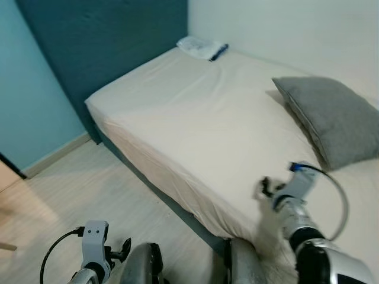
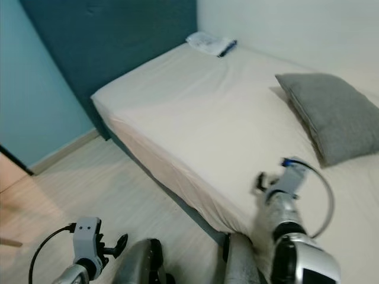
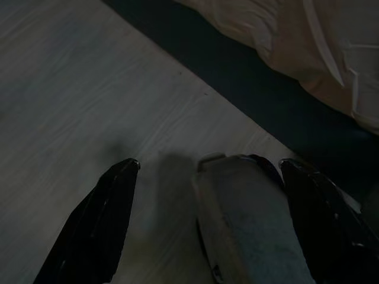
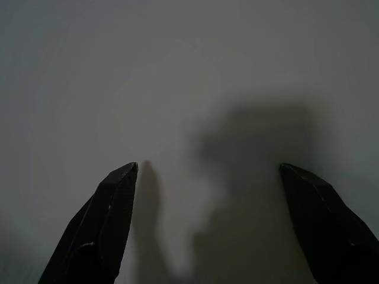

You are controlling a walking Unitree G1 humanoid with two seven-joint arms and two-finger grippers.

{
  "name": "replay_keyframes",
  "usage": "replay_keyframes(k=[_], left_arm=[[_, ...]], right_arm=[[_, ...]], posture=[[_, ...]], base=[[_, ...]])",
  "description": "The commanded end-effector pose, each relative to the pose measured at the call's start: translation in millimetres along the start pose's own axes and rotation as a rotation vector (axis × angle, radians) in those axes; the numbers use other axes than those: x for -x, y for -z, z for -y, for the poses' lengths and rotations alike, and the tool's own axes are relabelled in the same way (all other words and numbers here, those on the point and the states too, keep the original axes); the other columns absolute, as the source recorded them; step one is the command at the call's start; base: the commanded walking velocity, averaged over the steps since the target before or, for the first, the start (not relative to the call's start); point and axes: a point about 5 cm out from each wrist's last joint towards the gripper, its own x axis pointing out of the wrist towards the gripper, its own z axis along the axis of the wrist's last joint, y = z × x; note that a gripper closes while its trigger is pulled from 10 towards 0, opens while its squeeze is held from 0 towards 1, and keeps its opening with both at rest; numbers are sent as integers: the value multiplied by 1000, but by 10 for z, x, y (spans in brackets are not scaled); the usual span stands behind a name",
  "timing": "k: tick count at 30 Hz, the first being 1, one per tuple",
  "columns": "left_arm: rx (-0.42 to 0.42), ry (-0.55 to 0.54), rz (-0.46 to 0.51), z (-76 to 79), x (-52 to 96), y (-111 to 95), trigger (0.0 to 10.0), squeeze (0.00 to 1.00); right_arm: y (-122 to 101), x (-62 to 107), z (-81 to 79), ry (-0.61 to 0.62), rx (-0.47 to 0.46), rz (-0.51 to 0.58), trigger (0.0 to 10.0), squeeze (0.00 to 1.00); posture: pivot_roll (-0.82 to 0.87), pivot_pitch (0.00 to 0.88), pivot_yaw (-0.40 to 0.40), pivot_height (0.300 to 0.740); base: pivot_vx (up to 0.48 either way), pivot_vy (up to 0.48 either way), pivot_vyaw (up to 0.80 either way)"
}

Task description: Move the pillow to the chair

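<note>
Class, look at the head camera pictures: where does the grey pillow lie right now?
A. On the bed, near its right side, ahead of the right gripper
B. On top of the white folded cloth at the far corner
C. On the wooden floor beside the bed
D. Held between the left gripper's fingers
A: the grey pillow rests on the bed, beyond the raised right gripper, which has not reached it.

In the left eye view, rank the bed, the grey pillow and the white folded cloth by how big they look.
1. bed, largest by far.
2. grey pillow.
3. white folded cloth, smallest, though it lies farthest from the camera, so it looks smaller than it is.
</note>
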Motion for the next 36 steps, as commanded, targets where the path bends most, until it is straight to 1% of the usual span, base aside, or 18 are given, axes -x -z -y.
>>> replay_keyframes(k=[1,4,5,6,8,12,14,16,18,22,26,29,30,31,33,34,35,36], left_arm=[[-25,3,2,-28,27,6,10000,0],[-22,19,15,18,-38,-60,10000,0],[-25,31,16,49,-61,-75,10000,0],[-25,31,16,49,-61,-75,10000,0],[-38,64,11,113,-107,-103,10000,0],[-67,117,1,138,-195,-222,10000,0],[-74,126,-2,148,-209,-236,10000,0],[-89,133,-14,155,-216,-236,10000,0],[-95,164,-19,203,-232,-236,10000,0],[-111,201,-24,248,-231,-221,10000,0],[-112,202,-38,261,-231,-199,10000,0],[-105,205,-33,288,-239,-199,10000,0],[-105,210,-34,297,-238,-194,10000,0],[-106,214,-36,300,-235,-188,10000,0],[-111,222,-40,298,-220,-169,10000,0],[-118,225,-42,290,-210,-162,10000,0],[-123,221,-43,261,-193,-153,10000,0],[-123,221,-43,261,-193,-153,10000,0]], right_arm=[[103,18,-45,-35,24,-22,10000,0],[225,42,-64,-24,19,-55,10000,0],[231,44,-54,-20,27,-57,10000,0],[231,44,-54,-20,27,-57,10000,0],[218,46,-17,-10,45,-51,10000,0],[218,50,-14,-6,62,-40,10000,0],[217,51,-18,-8,62,-35,10000,0],[222,54,-12,-3,47,-31,10000,0],[187,57,61,30,20,-9,10000,0],[131,56,143,63,-13,7,10000,0],[72,50,227,112,-50,7,10000,0],[-22,42,322,181,-174,19,10000,0],[-83,43,386,232,-244,40,10000,0],[-119,46,427,265,-289,54,10000,0],[-208,71,566,375,-320,84,10000,0],[-310,100,691,464,-324,113,10000,0],[-454,163,897,590,-341,153,10000,0],[-454,163,897,590,-341,153,10000,0]], posture=[[1,225,33,588],[-25,219,54,588],[-52,195,72,588],[-52,195,72,588],[-79,200,93,588],[-118,201,140,588],[-118,201,140,588],[-127,202,151,588],[-132,192,175,588],[-141,193,176,588],[-136,193,179,588],[-124,204,192,588],[-115,205,197,588],[-111,206,198,588],[-100,208,201,588],[-86,213,195,588],[-75,216,188,588],[-75,216,188,588]], base=[[0,0,0],[0,0,0],[0,0,0],[0,0,0],[0,0,0],[0,0,0],[0,0,0],[0,0,0],[0,0,0],[0,0,0],[0,0,0],[0,0,0],[0,0,0],[0,0,0],[0,0,0],[0,0,0],[0,0,0],[0,0,0]])
